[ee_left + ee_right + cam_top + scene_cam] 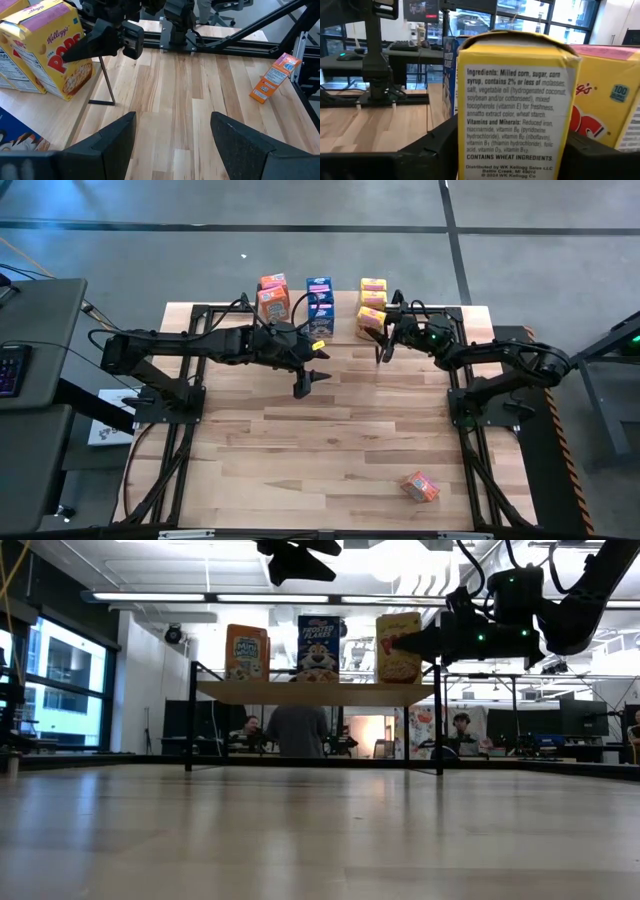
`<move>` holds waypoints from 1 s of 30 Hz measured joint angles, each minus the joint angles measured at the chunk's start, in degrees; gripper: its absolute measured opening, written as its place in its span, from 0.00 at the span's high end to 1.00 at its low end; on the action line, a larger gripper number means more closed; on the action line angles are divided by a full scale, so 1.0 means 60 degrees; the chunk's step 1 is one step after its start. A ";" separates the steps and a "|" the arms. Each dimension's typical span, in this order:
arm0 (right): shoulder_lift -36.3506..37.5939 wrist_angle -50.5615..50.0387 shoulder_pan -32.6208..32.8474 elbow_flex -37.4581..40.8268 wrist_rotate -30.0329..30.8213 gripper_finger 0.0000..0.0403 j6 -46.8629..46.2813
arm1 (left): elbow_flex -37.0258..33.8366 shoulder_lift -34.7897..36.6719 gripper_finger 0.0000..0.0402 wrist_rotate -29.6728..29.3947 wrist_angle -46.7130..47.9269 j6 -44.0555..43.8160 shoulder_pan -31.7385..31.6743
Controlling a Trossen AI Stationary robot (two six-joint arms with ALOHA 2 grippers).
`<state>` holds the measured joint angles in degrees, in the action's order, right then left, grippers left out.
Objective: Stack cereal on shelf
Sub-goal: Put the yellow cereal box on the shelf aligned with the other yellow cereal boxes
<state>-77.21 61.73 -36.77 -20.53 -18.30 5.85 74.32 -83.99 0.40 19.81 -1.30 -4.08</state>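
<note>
One orange-red cereal box [421, 486] stands upright near the front right corner of the bench [330, 450], well apart from everything else and touched by neither arm.

Farther back, over the middle of the bench, the left hand [311, 383] hangs in the air just in front of the shelf [320, 692]. It is spread about halfway open with nothing in it; its wrist view shows only bare wood between its two dark fingers [117, 142].

Beyond it, the right hand [383, 340] is up at the shelf's right end, reaching in from the right. It sits around a yellow cereal box [512, 115], whose ingredients panel fills the right wrist view. That box stands upright on the shelf beside another yellow one. Whether this hand is pressing on the box or is clear of it, I cannot tell.

Across the back of the bench, the shelf carries the remaining cereal in three upright groups: orange-red boxes [247, 652] at the left, blue boxes [318, 648] in the middle, and yellow boxes [398, 648] at the right, near the right hand.

Farthest off, in the room behind the shelf, a person [297, 730] is seen from the back, with others seated at desks.
</note>
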 joint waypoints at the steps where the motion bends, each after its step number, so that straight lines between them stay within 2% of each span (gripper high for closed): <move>1: 0.0000 0.0004 0.0000 0.0000 0.0050 0.47 -0.0004 | 0.0000 0.0000 0.38 0.0000 -0.0003 0.0000 0.0001; 12: 0.0211 -0.0065 0.0000 0.0004 0.0296 0.44 -0.0435 | 0.0000 0.0000 0.38 -0.0001 -0.0003 0.0000 0.0001; 24: 0.1310 -0.1726 0.0000 0.0007 0.0728 0.29 -0.0423 | 0.0000 -0.0001 0.38 0.0001 -0.0003 0.0000 0.0000; 30: 0.2057 -0.2785 0.0000 0.0007 0.0860 0.27 -0.0522 | 0.0000 -0.0002 0.38 0.0001 0.0000 0.0000 -0.0001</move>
<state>-64.87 45.02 -36.77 -20.49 -13.14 2.72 74.32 -84.00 0.40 19.81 -1.30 -4.09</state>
